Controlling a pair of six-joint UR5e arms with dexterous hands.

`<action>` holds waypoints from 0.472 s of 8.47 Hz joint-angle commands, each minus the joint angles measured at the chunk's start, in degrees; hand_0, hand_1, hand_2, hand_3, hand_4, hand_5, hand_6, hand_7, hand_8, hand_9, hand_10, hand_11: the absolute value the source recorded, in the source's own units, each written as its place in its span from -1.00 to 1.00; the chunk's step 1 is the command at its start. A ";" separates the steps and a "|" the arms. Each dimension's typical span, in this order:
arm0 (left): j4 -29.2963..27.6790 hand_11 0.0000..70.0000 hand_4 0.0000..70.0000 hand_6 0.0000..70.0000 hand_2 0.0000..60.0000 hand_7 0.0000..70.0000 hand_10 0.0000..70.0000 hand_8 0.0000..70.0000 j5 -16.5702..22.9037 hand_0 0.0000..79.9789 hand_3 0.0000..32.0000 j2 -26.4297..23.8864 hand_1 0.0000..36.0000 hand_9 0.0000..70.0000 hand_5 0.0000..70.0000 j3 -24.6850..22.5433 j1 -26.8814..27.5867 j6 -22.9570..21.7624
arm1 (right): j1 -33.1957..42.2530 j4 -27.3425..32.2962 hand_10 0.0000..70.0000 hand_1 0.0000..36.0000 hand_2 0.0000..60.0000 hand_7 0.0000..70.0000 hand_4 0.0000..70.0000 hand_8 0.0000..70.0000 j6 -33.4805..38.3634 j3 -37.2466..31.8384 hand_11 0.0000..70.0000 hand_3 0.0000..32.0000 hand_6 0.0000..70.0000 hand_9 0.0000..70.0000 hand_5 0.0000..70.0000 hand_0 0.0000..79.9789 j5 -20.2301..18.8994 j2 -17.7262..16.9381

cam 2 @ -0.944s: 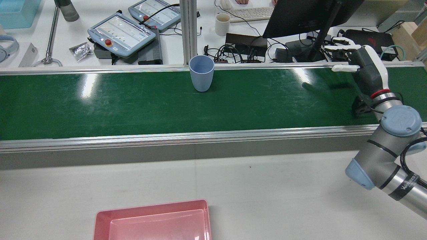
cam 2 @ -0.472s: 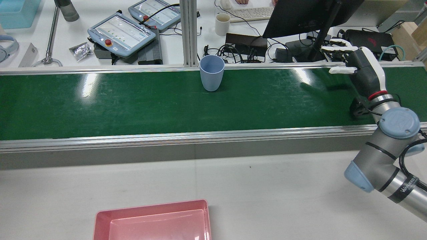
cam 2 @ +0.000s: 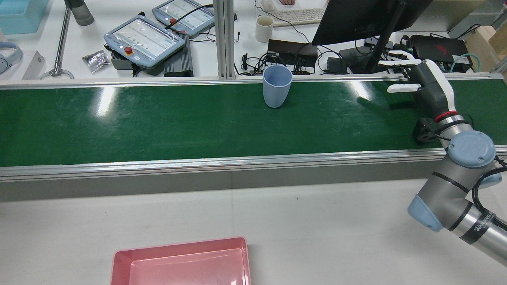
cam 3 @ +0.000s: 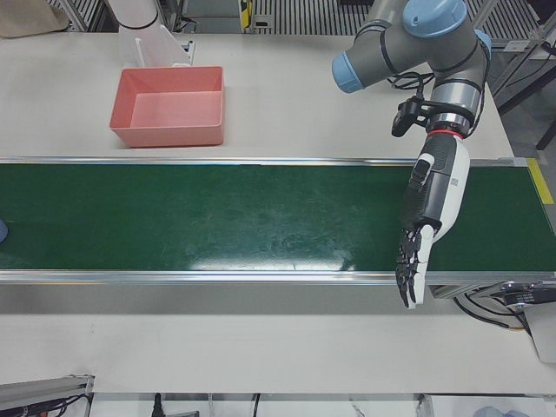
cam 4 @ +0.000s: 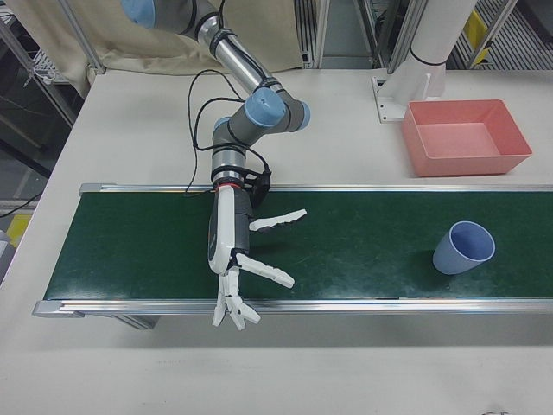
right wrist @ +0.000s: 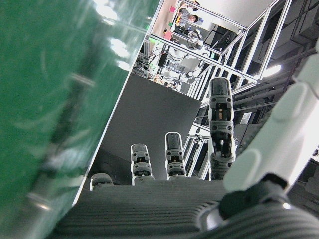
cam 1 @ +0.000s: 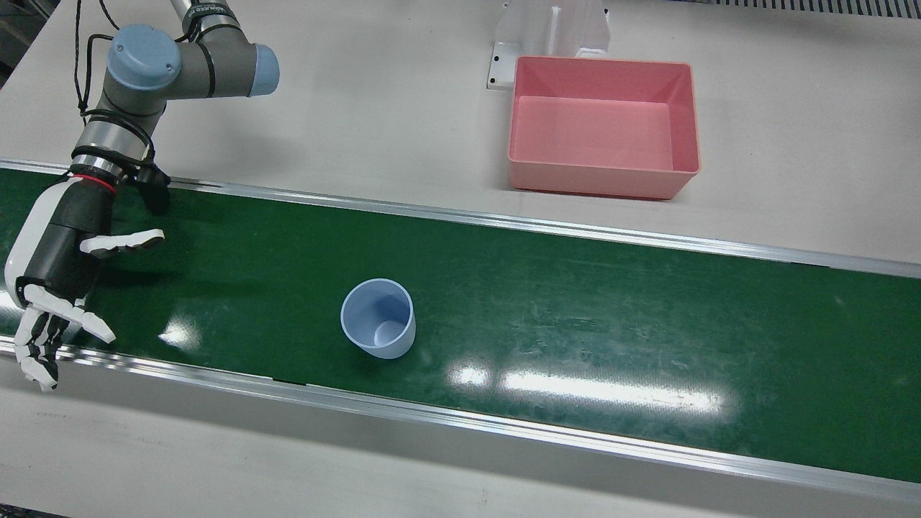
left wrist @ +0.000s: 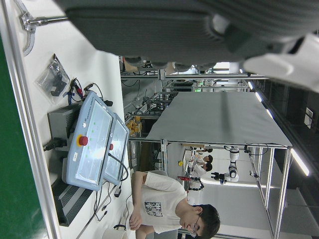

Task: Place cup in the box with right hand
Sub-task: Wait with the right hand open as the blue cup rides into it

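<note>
Green belt [cam 1: 647, 302] across white counter [cam 1: 360, 93]; cup [cam 1: 378, 318] upright mid-belt, untouched, well apart from right robot hand [cam 1: 54, 277], fingers spread wide, empty. Grasp, carry and drop into pink box [cam 1: 603, 180] all left to do.

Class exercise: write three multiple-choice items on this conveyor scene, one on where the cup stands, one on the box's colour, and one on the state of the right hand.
1. The cup stands: A in the box; B upright on the green belt; C in the hand.
2. The box is: A pink; B yellow; C black.
3. The right hand is: A closed on the cup; B open over the belt; C inside the box.

B: the cup stands alone on the belt.
A: its walls are pink.
B: fingers spread, holding nothing.
</note>
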 commanded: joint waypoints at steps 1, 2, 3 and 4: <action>0.00 -1.00 -1.00 -1.00 -1.00 -1.00 -1.00 -1.00 0.00 -1.00 -1.00 0.00 -1.00 -1.00 -1.00 0.00 0.00 0.00 | -0.25 0.01 -1.00 -0.93 -0.96 -0.07 0.31 -0.79 -0.27 0.01 -1.00 0.01 -0.89 -0.54 -0.98 0.13 0.00 -0.01; 0.00 -1.00 -1.00 -1.00 -1.00 -1.00 -1.00 -1.00 0.00 -1.00 -1.00 0.00 -1.00 -1.00 -1.00 0.00 0.01 0.00 | -0.25 0.01 -1.00 -0.93 -0.97 -0.07 0.30 -0.79 -0.27 0.01 -1.00 0.02 -0.89 -0.54 -0.98 0.13 0.00 0.08; 0.00 -1.00 -1.00 -1.00 -1.00 -1.00 -1.00 -1.00 0.00 -1.00 -1.00 0.00 -1.00 -1.00 -1.00 0.00 0.01 0.00 | -0.25 0.01 -1.00 -0.93 -0.97 -0.07 0.29 -0.79 -0.27 -0.08 -1.00 0.02 -0.89 -0.54 -0.98 0.13 0.00 0.00; 0.00 -1.00 -1.00 -1.00 -1.00 -1.00 -1.00 -1.00 0.00 -1.00 -1.00 0.00 -1.00 -1.00 -1.00 0.00 0.01 0.00 | -0.25 0.01 -1.00 -0.93 -0.97 -0.07 0.31 -0.79 -0.27 -0.08 -1.00 0.02 -0.89 -0.55 -0.98 0.13 0.00 -0.09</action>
